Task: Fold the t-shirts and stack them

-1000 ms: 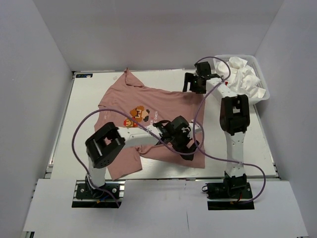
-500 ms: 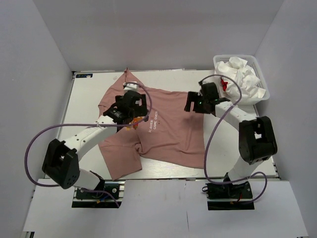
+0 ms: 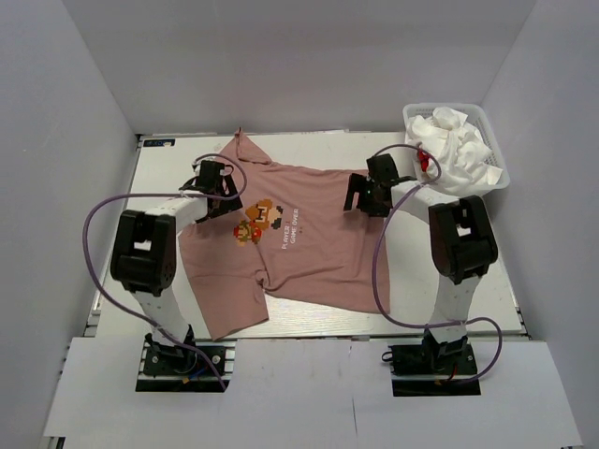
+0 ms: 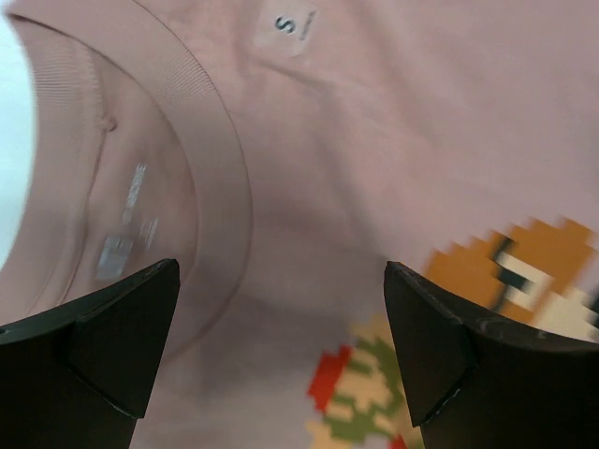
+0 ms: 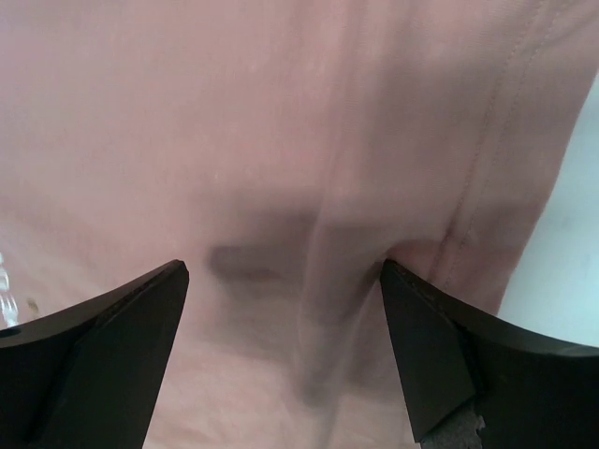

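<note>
The dusty-pink t-shirt (image 3: pixel 309 253) lies spread face up on the table, its pixel-character print (image 3: pixel 255 222) and text on the chest. My left gripper (image 3: pixel 223 193) is open and empty just above the collar at the shirt's upper left. The left wrist view shows the collar (image 4: pixel 201 140), the size tag and the print (image 4: pixel 524 271) between the open left gripper (image 4: pixel 281 276). My right gripper (image 3: pixel 359 195) is open and empty over the shirt's upper right edge. In the right wrist view the gripper (image 5: pixel 284 271) hangs over a cloth wrinkle (image 5: pixel 328 309). White t-shirts (image 3: pixel 460 145), one with a red patch (image 3: pixel 427 161), fill the basket.
The white lattice basket (image 3: pixel 496 178) stands at the back right corner of the table. Bare white table (image 3: pixel 159 187) shows left of the shirt and at the right (image 3: pixel 449 281). Purple cables loop from both arms over the shirt. Grey walls enclose the table.
My left gripper has swung from the shirt's lower right, across the chest, to the collar at the upper left. My right gripper came down from near the basket to the shirt's upper right edge.
</note>
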Robot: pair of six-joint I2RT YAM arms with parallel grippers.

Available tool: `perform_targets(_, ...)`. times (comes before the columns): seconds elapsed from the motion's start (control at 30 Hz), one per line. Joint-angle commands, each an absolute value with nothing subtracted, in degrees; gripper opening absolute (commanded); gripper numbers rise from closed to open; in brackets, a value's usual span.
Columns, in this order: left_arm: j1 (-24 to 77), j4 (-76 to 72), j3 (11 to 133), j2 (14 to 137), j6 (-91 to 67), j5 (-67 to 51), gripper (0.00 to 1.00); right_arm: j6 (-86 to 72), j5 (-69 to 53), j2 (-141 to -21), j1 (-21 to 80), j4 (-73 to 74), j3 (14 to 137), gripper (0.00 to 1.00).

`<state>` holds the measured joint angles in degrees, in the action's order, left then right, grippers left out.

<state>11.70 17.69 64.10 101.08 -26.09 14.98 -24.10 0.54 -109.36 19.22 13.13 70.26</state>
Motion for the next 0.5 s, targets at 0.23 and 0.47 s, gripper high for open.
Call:
perform_targets(0.23,5.4,12.5,69.2,111.0,-25.1,0.6,1.00,-24.3,3.3,-126.4,12.7,25.0,87.9,0.90)
perform_targets(0.47,3.9,17.2,80.9,120.1,-22.9,-3.7,1.00,-21.9,3.4,-136.4,8.9,32.2,107.3,0.90)
